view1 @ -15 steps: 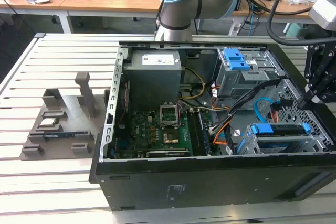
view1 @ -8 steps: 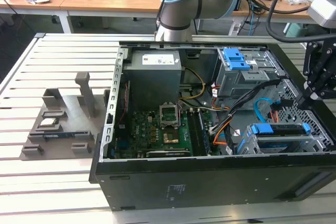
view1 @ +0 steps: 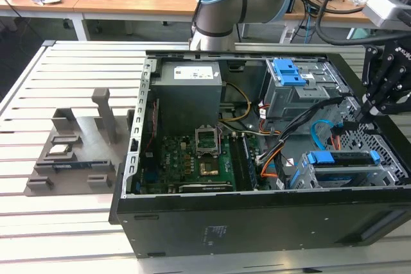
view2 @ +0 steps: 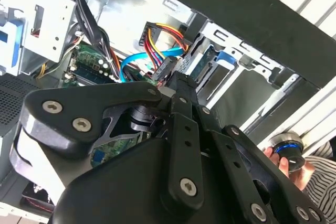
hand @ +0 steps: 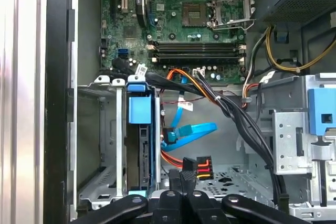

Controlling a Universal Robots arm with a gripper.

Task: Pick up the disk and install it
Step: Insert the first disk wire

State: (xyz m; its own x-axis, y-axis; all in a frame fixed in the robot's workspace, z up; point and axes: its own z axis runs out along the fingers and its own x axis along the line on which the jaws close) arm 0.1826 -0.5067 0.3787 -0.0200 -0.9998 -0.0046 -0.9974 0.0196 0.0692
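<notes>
**Open computer case on slatted counter, arm at the drive-bay end**

Slatted white counter (view1: 70, 222) carries an open black computer case (view1: 257, 213), with a grey fixture block (view1: 77, 152) at 9 o'clock of the case in the exterior view. Desks with cables run along the back. Inside the case: green motherboard (view1: 192, 165), grey power supply (view1: 189, 94) at 12 o'clock of the board, and an upper drive cage with a blue latch (view1: 287, 72).

Disk (hand: 142, 145) sits on edge in the lower drive cage (hand: 100, 145), blue rail round it, blue tab on its end; in the exterior view it shows at 4 o'clock of the case interior (view1: 340, 158). Blue data cable (hand: 191, 132) and orange-red power wires (hand: 184, 161) lie just beside it.

Fingers (view1: 366, 110) hang over the case's 3 o'clock end, above the cables, near the cage. Black linkages crowd both wrist views; the fingers are shut, but cannot tell whether they hold anything thin.

A hand (view2: 289, 161) holds a small round button device.
</notes>
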